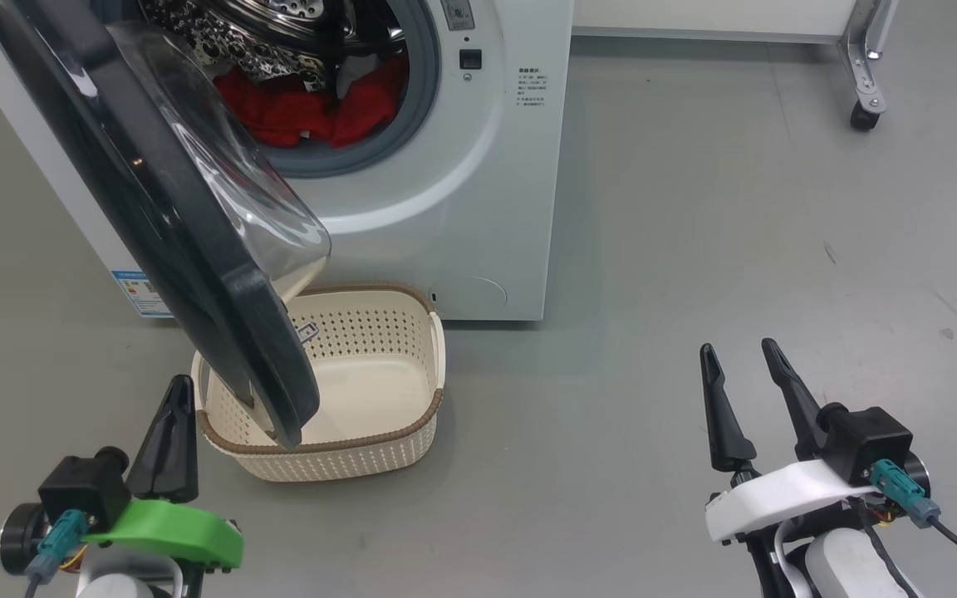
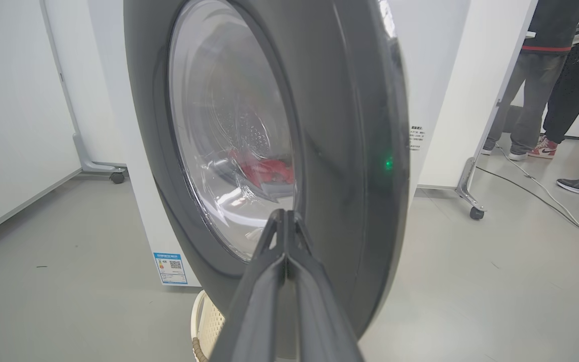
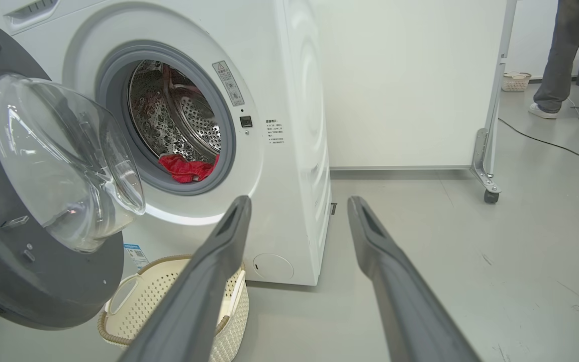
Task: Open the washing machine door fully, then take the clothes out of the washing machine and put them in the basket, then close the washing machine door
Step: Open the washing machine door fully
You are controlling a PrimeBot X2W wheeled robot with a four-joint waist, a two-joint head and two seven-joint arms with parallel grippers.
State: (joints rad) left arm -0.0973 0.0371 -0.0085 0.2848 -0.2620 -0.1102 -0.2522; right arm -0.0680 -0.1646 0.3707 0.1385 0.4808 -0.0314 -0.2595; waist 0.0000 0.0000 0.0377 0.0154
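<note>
Left gripper (image 1: pixel 182 386) pinched shut on nothing beside the open door (image 1: pixel 196 249); right gripper (image 1: pixel 738 349) spread wide; red clothes (image 1: pixel 304 112) in the washing machine (image 1: pixel 478 208), basket (image 1: pixel 345 467) below.

No wording is legible. A blue label (image 2: pixel 171 268) bearing a QR code is noted low on the machine (image 3: pixel 294 211) front. A warning-triangle sticker (image 3: pixel 228 83) is seen beside the drum opening. A block of small print (image 3: pixel 274 131) is recorded right of it, unreadable.
</note>
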